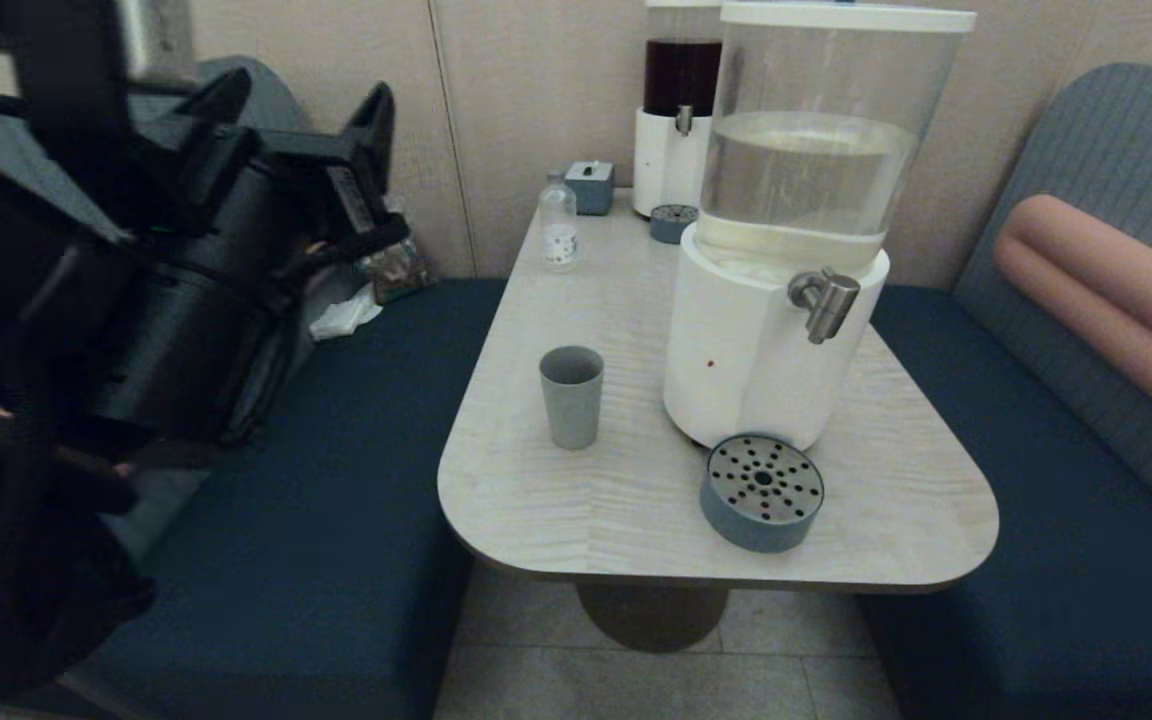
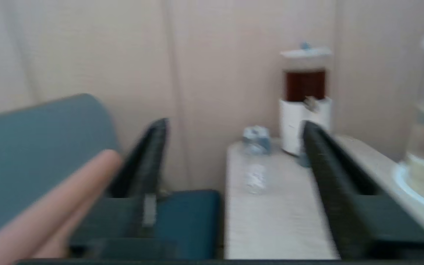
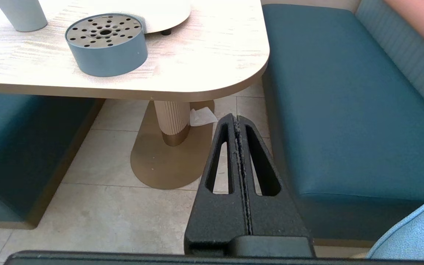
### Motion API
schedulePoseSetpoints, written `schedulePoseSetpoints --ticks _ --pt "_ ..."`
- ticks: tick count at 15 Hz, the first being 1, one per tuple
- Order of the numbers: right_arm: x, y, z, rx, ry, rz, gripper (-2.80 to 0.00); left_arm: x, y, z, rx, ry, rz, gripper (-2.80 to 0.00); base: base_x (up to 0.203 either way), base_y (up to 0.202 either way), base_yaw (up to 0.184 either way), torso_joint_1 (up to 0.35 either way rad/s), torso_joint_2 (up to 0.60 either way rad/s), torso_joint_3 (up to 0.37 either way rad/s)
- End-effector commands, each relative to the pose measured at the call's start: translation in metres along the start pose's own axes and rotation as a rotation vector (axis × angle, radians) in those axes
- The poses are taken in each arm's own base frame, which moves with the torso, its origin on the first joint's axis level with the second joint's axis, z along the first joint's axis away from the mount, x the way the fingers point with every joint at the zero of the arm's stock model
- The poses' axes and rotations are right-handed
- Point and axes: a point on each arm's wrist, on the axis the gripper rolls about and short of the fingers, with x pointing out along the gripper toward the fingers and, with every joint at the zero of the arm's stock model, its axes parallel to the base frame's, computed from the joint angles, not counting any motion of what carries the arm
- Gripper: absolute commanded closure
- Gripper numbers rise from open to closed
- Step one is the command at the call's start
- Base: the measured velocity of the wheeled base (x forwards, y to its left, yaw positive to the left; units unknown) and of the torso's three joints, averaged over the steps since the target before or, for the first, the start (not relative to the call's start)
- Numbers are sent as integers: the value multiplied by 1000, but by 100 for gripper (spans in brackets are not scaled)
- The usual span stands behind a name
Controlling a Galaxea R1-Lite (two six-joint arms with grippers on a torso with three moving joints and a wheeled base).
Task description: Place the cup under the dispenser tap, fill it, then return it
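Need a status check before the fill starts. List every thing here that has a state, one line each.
cup: upright on the table, empty, not held.
dispenser tap: nothing under it, no flow seen.
clear tank: partly full.
dark-liquid dispenser: holds liquid, lid on.
small bottle: upright, capped.
left gripper: raised left of the table, fingers apart, empty.
right gripper: low beside the table, shut, empty.

The left arm [image 1: 136, 300] is bulky matte black, built of rounded cylindrical housings with a cable looping at nine o'clock. Its left gripper [image 2: 234, 162] has two long black tapered fingers. The right gripper [image 3: 238, 121] is textured black, each finger [image 3: 221, 154] pierced by a teardrop slot.
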Motion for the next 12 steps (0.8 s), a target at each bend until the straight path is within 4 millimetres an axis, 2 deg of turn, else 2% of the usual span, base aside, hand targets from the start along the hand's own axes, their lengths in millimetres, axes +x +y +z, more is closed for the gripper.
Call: schedulePoseSetpoints --ticks 1,4,7,9,10,12 --pt "0 0 0 0 0 0 0 -17 28 38 -35 -79 56 0 0 0 0 0 0 0" --pt "0 0 0 0 0 0 0 -43 59 72 -15 -51 73 0 0 0 0 0 0 0" --pt "0 0 0 0 0 0 0 -79 87 93 39 50 60 0 0 0 0 0 0 0" --pt "0 0 0 0 0 0 0 -102 103 98 83 132 82 0 0 0 0 0 0 0" --pt "0 0 0 0 0 0 0 -111 109 97 92 173 155 0 0 0 0 0 0 0" --pt "0 0 0 0 0 0 0 -130 117 84 131 231 251 0 0 0 0 0 0 0"
